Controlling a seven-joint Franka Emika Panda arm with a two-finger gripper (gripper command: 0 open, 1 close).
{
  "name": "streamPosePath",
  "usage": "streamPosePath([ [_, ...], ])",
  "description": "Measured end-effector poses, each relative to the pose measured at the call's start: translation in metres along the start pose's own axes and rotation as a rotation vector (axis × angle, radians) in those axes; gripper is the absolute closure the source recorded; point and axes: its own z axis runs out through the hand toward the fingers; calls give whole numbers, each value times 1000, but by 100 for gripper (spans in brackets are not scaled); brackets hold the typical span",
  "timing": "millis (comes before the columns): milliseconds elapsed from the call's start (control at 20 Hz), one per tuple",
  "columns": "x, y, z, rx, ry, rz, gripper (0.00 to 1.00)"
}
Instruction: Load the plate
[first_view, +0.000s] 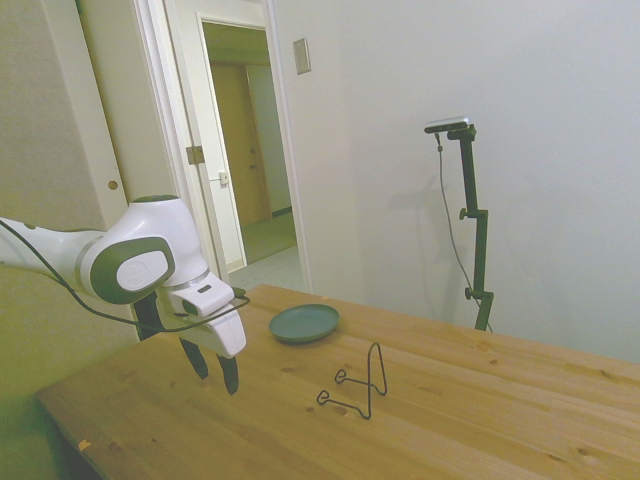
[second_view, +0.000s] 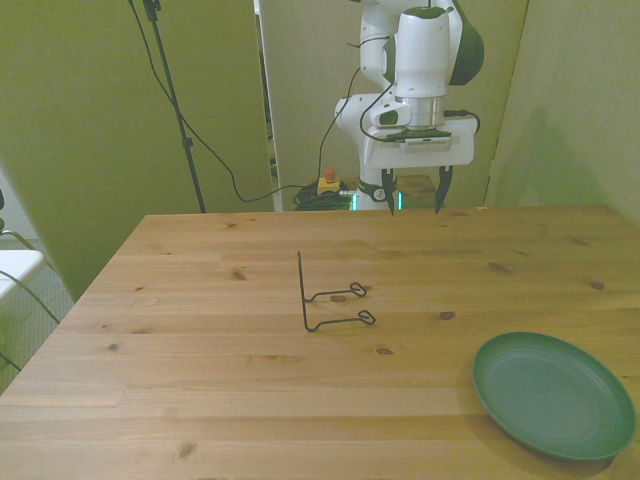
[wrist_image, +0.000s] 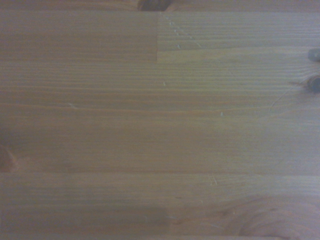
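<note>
The plate is a small round grey-teal dish lying flat on the wooden table, near the corner at the front view's right. My gripper hangs above the table's opposite side, far from the plate, open with nothing between its dark fingers. The wrist view holds only bare wood grain.
A thin black wire stand sits upright near the table's middle, left of the gripper and the plate in the front view. Cables and a small red-topped box lie on the floor behind the table. An open doorway lies beyond.
</note>
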Motion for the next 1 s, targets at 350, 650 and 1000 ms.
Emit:
streamPosePath([
  [350, 13, -17, 7, 47, 41, 67, 0],
  [650, 62, -78, -6, 69, 110, 160, 0],
  [1000, 157, -135, -5, 63, 160, 274, 0],
])
